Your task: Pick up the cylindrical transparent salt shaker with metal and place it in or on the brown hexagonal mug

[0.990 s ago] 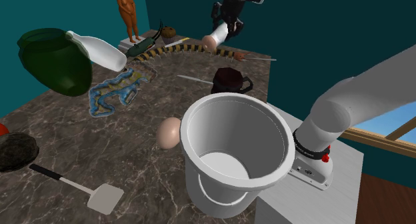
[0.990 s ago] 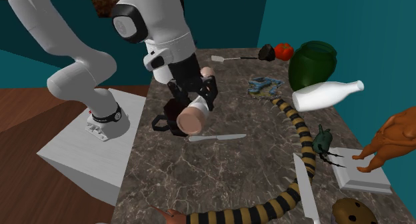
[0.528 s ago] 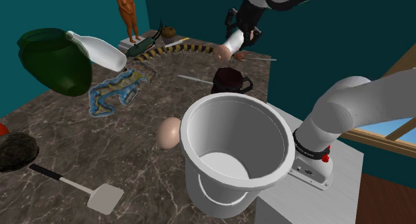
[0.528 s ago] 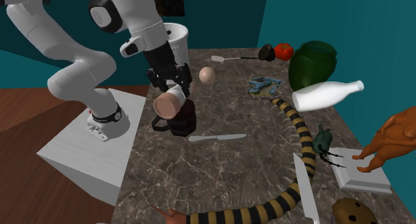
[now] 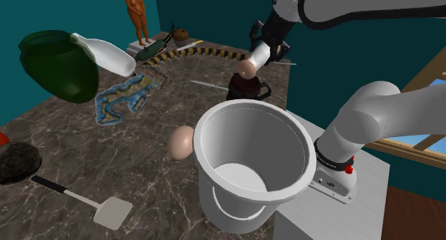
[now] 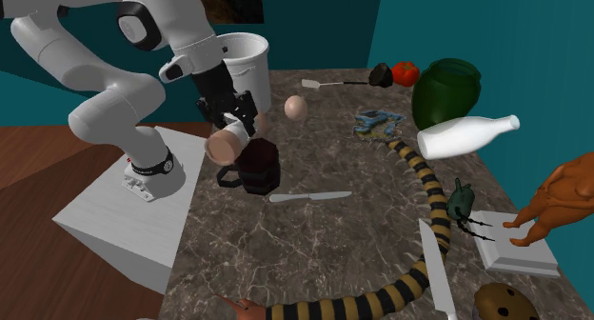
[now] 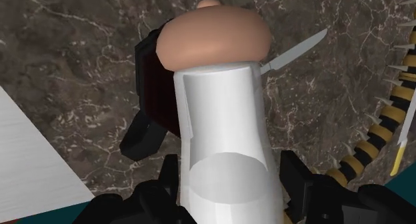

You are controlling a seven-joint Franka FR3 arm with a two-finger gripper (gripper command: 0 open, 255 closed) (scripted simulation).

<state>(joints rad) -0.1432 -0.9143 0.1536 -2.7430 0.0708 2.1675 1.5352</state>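
Beneath the salt shaker [image 7: 223, 123] in wrist view, most of the dark hexagonal mug [image 7: 148, 89] is hidden; only its handle side shows. In shoulder view the mug's base is cut off by the white bucket [image 5: 254, 156] rim. Gripper [image 6: 231, 120] fingers [image 7: 297, 183] are clamped on the shaker's white body, which is tilted w/ its tan cap down, still well above the mug & off to its side. Cap & rim don't touch.

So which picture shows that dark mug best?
The second exterior view: the mug shows its body and handle. In the shoulder view the shaker covers its top; in the wrist view, most of it.
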